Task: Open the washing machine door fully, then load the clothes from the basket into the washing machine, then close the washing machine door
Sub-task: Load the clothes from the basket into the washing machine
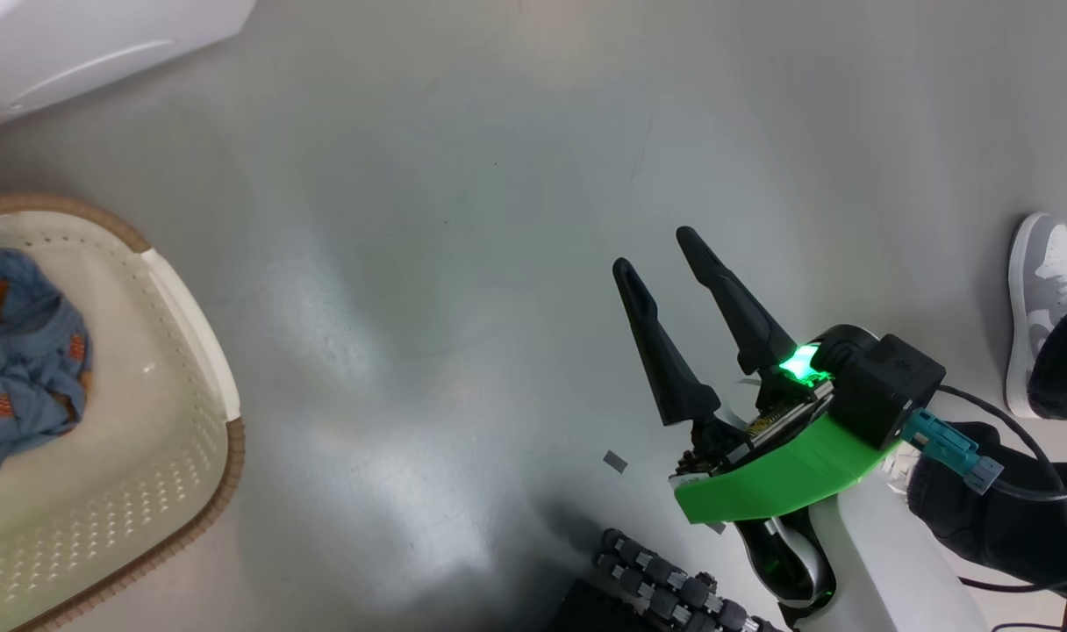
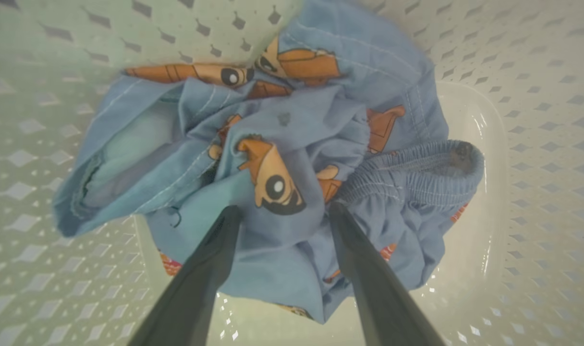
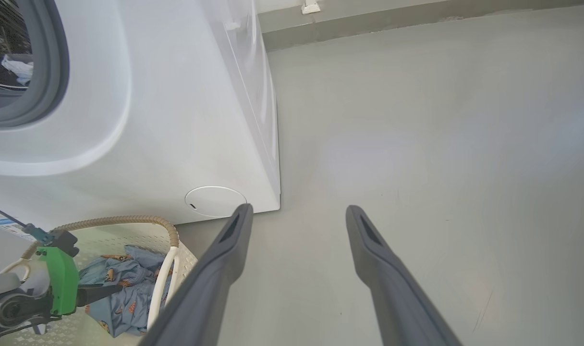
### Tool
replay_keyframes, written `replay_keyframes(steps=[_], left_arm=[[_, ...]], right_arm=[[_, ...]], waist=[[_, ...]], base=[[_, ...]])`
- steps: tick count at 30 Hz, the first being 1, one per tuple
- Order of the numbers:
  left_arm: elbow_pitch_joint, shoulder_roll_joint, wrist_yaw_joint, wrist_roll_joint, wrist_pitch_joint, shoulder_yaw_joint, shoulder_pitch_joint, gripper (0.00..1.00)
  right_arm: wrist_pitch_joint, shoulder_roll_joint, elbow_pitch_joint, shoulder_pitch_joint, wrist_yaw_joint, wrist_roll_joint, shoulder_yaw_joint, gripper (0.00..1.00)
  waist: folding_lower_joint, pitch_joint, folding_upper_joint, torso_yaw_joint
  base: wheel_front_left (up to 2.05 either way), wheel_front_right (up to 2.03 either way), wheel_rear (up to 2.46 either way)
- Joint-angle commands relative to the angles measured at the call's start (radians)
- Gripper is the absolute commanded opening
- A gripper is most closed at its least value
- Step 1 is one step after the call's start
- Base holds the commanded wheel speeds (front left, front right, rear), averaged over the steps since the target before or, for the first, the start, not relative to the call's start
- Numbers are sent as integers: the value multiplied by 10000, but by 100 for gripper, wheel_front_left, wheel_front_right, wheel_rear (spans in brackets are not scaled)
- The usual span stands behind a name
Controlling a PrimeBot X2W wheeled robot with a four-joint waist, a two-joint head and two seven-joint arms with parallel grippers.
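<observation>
Inside the basket point(image 2: 537, 144), toward 1 wall, the clothes point(image 2: 292, 120) are found as a crumpled bundle of light blue fabric with orange print. The left gripper point(image 2: 285, 209) is poised just over the bundle, its 2 fingers spread wide with nothing clamped between them; whether the tips touch the cloth cannot be told. The fabric is judged light, soft and limp, so sagging and trailing are expected on lifting. A hold is best taken on the bunched folds at the middle of the heap, or on the thick gathered waistband point(image 2: 417, 163), not on 1 loose hem. The perforated walls crowd the bundle, and a trailing edge could be snagged on the woven rim point(image 1: 231, 456). Beside the basket, over bare grey floor point(image 1: 498, 175), the right gripper point(image 1: 656, 252) is held released and empty. Just beyond the basket the washing machine point(image 3: 176, 120) is seen, its grey gasket point(image 3: 52, 72) uncovered, so open room is offered above the rim.
</observation>
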Motion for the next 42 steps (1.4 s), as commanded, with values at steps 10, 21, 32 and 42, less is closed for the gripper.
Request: replay_keyframes(steps=[10,21,32,42], left_arm=[[-280,513,84,26,272,-30,-86,91],[-229,591,101,211,350,-432,-484,87],[195,532,76,602,99,-1069,-946,69],[602,433,0,789,-352,-1492,-1336,0]], right_arm=[[-119,-41,-328,176,90,115,82,100],[-119,-41,-452,149,90,31,-45,100],[-119,-41,-564,129,90,-27,-196,100],[-119,-41,-572,49,90,-19,-360,100]], waist=[[0,315,-1,-18],[0,671,-1,87],[0,969,-1,176],[0,1048,-1,240]], base=[[0,0,0],[0,0,0],[0,0,0],[0,0,0]])
